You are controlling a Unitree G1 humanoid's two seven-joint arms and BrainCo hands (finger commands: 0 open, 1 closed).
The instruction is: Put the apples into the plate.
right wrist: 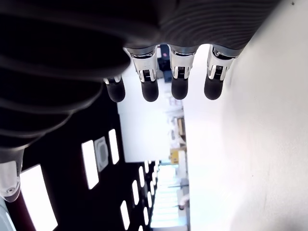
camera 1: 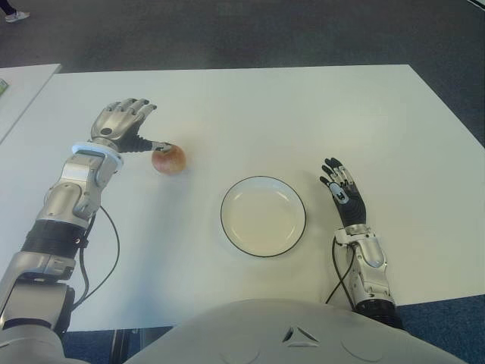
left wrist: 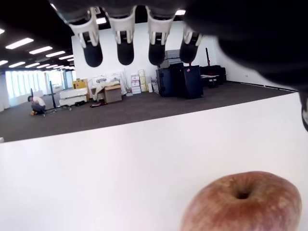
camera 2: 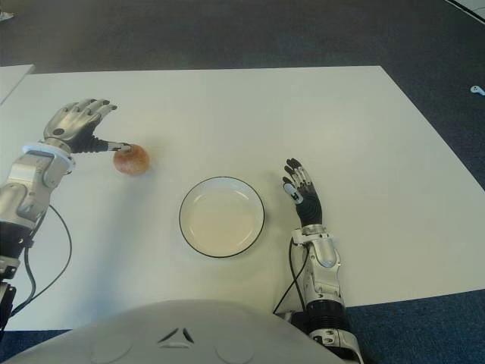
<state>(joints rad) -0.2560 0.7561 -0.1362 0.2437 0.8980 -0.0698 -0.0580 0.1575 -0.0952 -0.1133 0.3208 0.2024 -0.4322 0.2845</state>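
A white tabletop (camera 1: 250, 106) fills most of the head views, with dark carpet beyond its far edge. The robot's pale torso hides the near edge, and a second white surface is cut off at the left border.

The plate (camera 1: 263, 216), white with a dark rim, sits empty near the middle of the tabletop, toward the robot.

The left robot hand (camera 1: 123, 121) is at the far left of the tabletop, fingers spread and holding nothing. Its thumb reaches toward the apple (camera 1: 168, 159) and ends at the apple's top; whether it touches cannot be told. In the left wrist view the four fingertips (left wrist: 125, 50) hang apart above the tabletop, and the apple shows only in part, cut off by the picture's edge.

The right robot hand (camera 1: 343, 194) shows just right of the plate, fingers extended and empty.

The apple, reddish-yellow, lies on the tabletop left of the plate, well apart from it.

No writing can be read anywhere.
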